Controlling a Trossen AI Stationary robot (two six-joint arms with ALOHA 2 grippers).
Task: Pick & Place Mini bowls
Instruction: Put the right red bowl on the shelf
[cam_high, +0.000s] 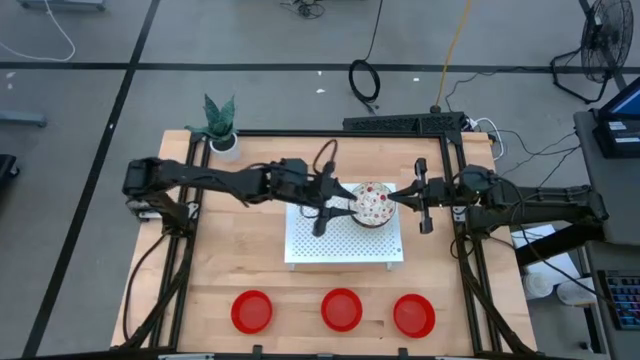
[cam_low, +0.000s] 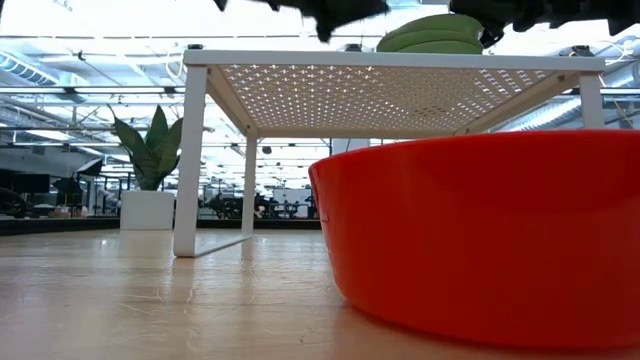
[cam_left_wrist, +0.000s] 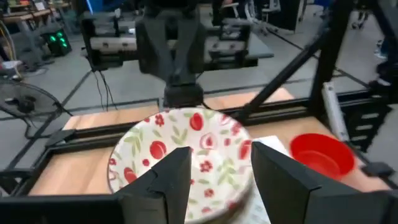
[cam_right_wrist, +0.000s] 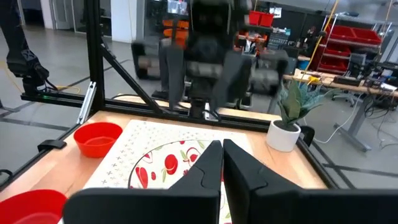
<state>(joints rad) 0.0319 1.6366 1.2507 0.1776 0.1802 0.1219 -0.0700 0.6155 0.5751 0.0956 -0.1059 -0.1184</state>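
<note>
Overhead, the white perforated rectangular board (cam_high: 344, 238) stands raised on legs at the middle of the wooden table (cam_high: 240, 275). A white mini bowl with red speckled pattern (cam_high: 372, 203) sits mouth-up near the board's far right corner, close to the far edge. It may be a stack; the low view shows three layers, one on another. Being round, it has no long axis.

The left gripper (cam_high: 340, 203) reaches in from one side with its jaws spread, one finger (cam_left_wrist: 166, 180) on each side of the bowl's near rim (cam_left_wrist: 186, 155), not visibly clamping. The right gripper (cam_high: 397, 201) meets the opposite rim, its fingers (cam_right_wrist: 205, 165) pressed together just above the bowl (cam_right_wrist: 168, 168); whether they pinch the rim cannot be told.

Three plain bright red mini bowls (cam_high: 252, 311) (cam_high: 342, 309) (cam_high: 414, 314) lie in a row, well apart, along the table's near edge, with bare wood between them and the board. A potted green plant (cam_high: 219, 125) occupies the far left corner, well away from both jaws.
</note>
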